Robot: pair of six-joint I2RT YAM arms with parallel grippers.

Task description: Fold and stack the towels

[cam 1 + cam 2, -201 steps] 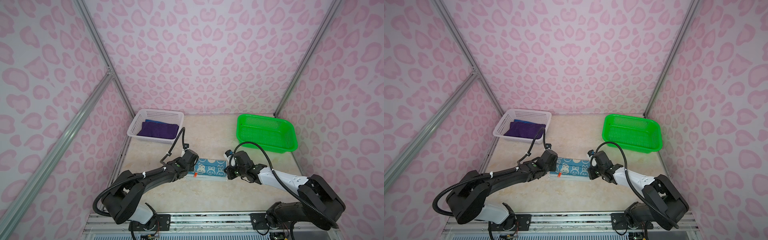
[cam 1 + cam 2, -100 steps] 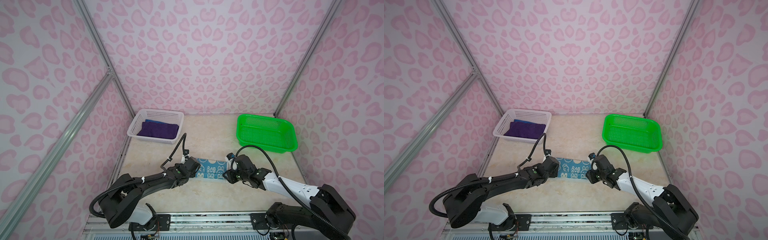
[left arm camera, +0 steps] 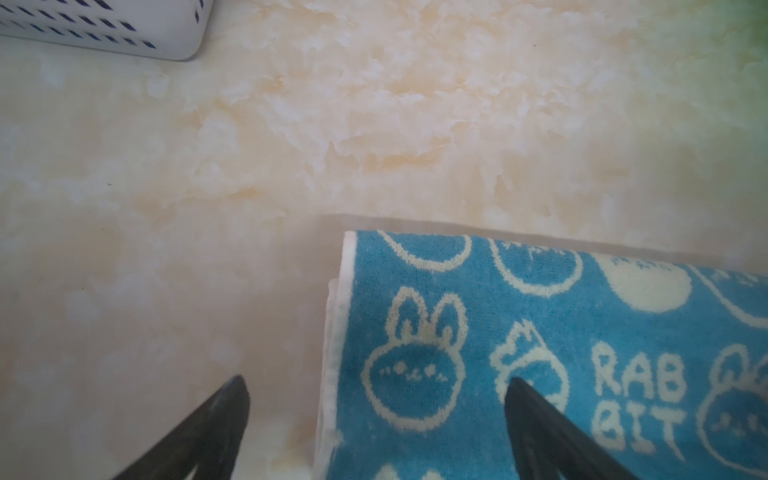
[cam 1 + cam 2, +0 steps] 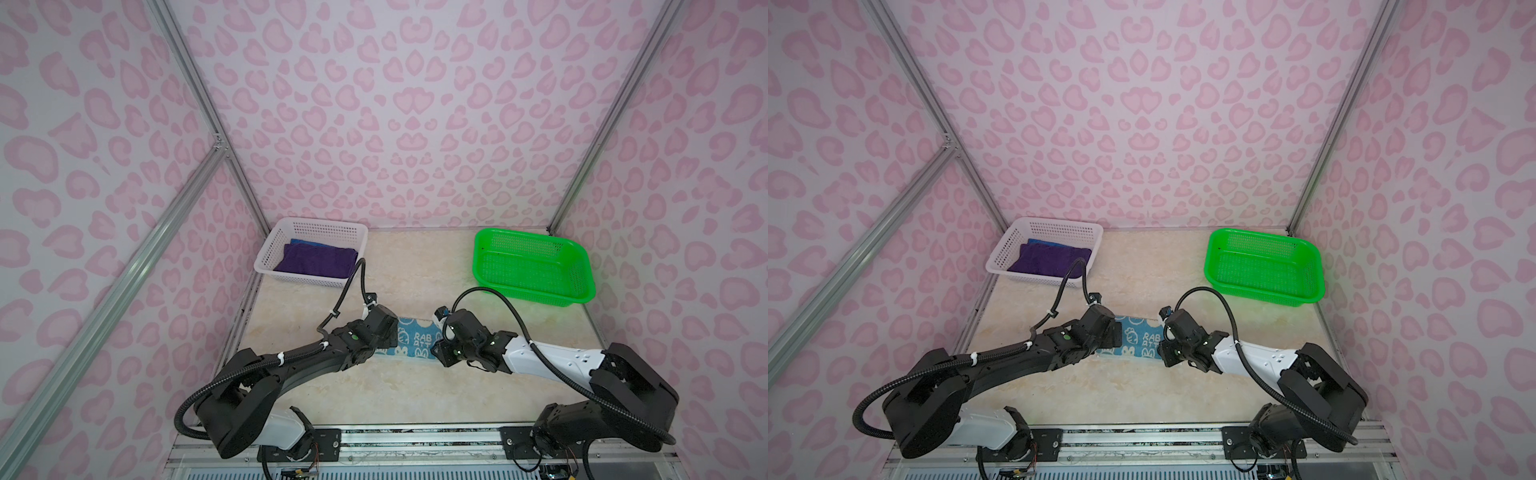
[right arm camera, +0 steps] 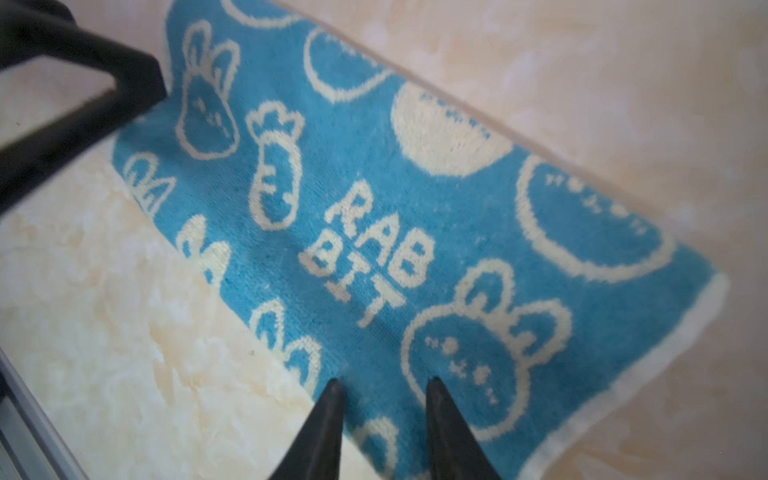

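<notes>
Lying flat, rabbit towel (image 4: 415, 343) runs side to side; left hand (image 3: 378, 381) wide open, right hand (image 5: 382, 382) narrowly parted.

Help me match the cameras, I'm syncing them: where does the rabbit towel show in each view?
Top view: rabbit towel low centre.
Top view: low centre again.
Left wrist: its hemmed end fills one corner.
Right wrist: it crosses the frame diagonally.
Shared landmark: the RAB BIT lettering.
</notes>
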